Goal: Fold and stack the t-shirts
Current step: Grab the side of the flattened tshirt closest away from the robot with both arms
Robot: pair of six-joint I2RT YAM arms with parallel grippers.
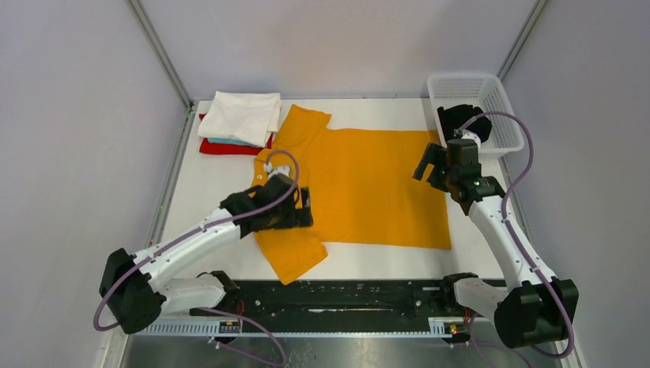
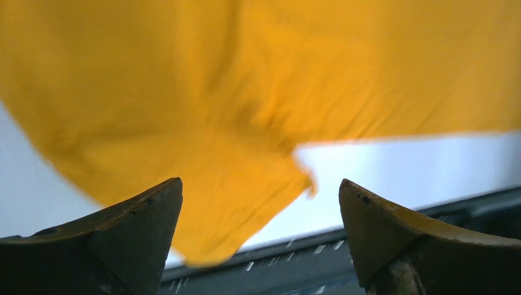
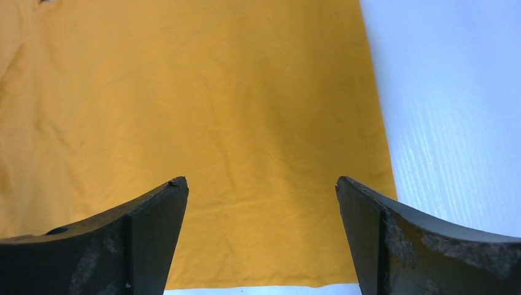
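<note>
Yellow shirt [image 1: 368, 188] spread flat on counter [image 1: 199, 192], frame centre. Left end effector [image 1: 303, 208] apart over lower sleeve [image 1: 295, 257]; right end effector [image 1: 428, 167] apart at hem [image 1: 447, 199]. Sleeve edge best pinched shallow, then folded inward flat.

Both the left tool [image 2: 261, 192] and right tool [image 3: 262, 186] gape.

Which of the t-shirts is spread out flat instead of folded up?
The mustard-yellow t-shirt in the middle: it lies open with sleeves out, while the white shirt and red shirt sit folded in a stack at the far left corner.
</note>
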